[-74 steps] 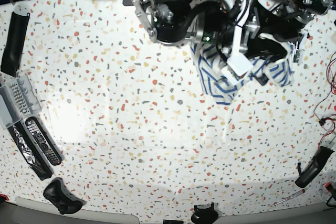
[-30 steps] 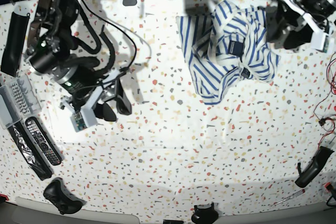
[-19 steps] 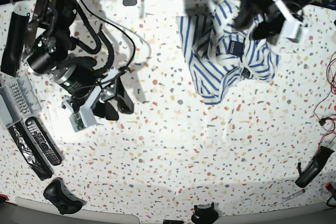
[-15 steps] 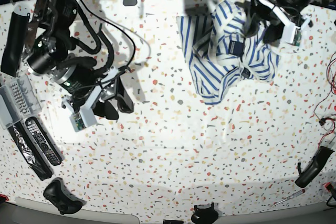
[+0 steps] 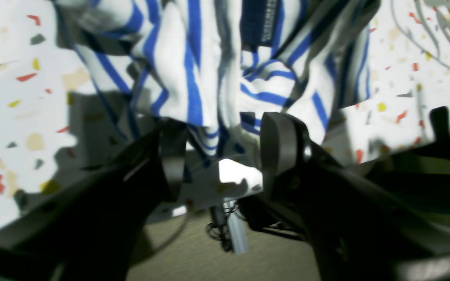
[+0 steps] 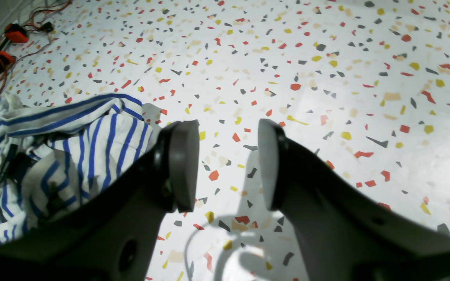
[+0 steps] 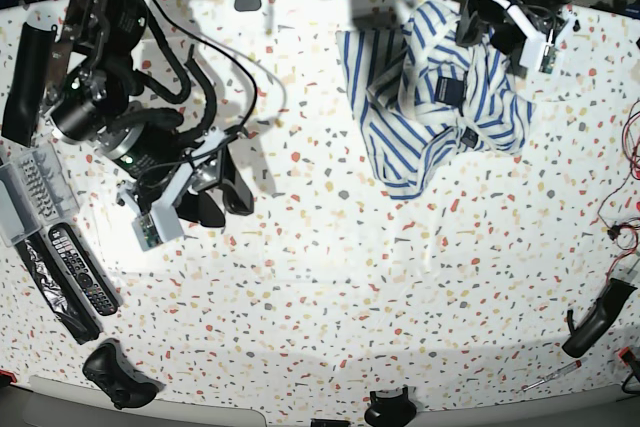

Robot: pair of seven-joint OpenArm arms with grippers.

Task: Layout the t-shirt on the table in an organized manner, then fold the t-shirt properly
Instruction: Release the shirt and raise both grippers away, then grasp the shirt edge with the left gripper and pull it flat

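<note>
The left hand [image 5: 221, 152] is spread around the shirt [image 7: 435, 97] edge and should pinch just one layer, I think; the right hand [image 6: 227, 164] waits spread over the counter [image 7: 330, 277].

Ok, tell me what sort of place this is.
Probably a robotics lab bench: two arms over a speckled table, loose red wires at its edge, remotes and a game controller lying beside a crumpled t-shirt.
</note>
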